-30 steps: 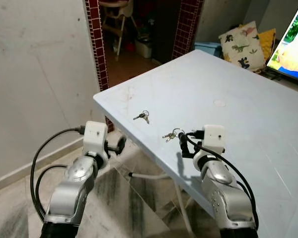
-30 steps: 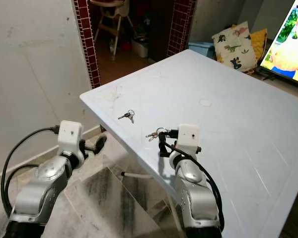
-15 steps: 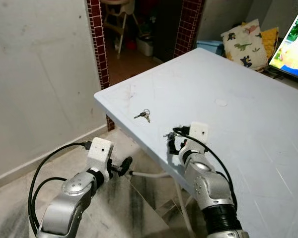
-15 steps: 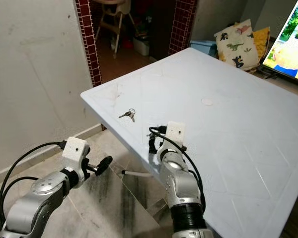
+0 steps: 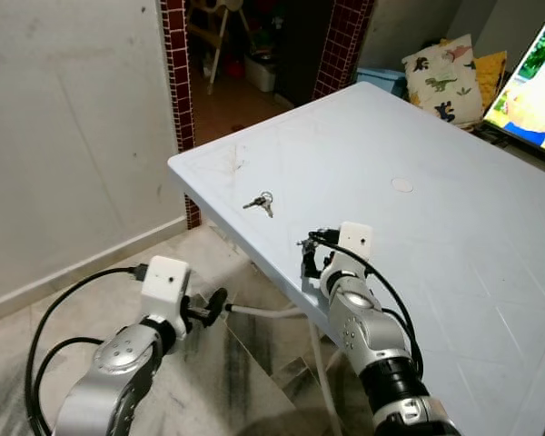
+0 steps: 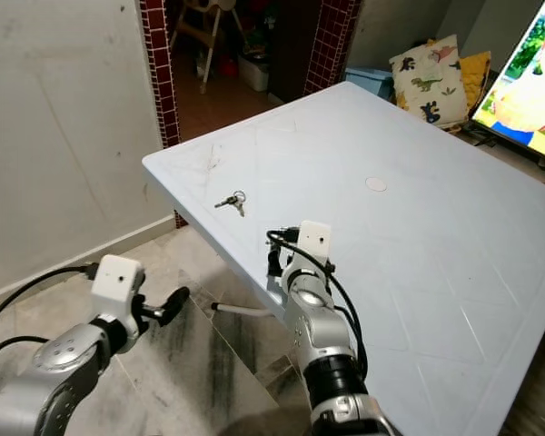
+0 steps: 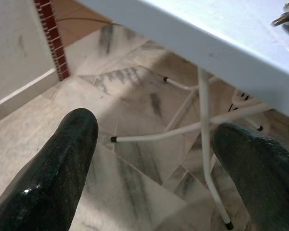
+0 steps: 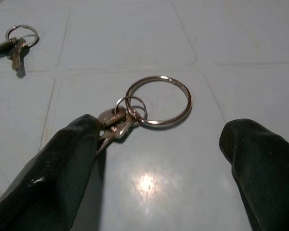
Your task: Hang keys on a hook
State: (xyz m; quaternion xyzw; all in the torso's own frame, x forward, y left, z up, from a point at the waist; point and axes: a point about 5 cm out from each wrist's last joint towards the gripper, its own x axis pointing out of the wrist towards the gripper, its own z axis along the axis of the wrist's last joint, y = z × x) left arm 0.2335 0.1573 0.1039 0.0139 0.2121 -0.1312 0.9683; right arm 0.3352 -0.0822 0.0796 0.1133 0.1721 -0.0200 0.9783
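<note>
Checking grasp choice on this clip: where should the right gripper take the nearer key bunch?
Probably on the large ring, from above: it lies flat on the table between the right gripper's open jaws, its hoop offering more to pinch than the small keys.

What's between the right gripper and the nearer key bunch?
Nothing visible. The right gripper is open over the white table, its fingers either side of the near key ring. The second key set lies farther off.
</note>
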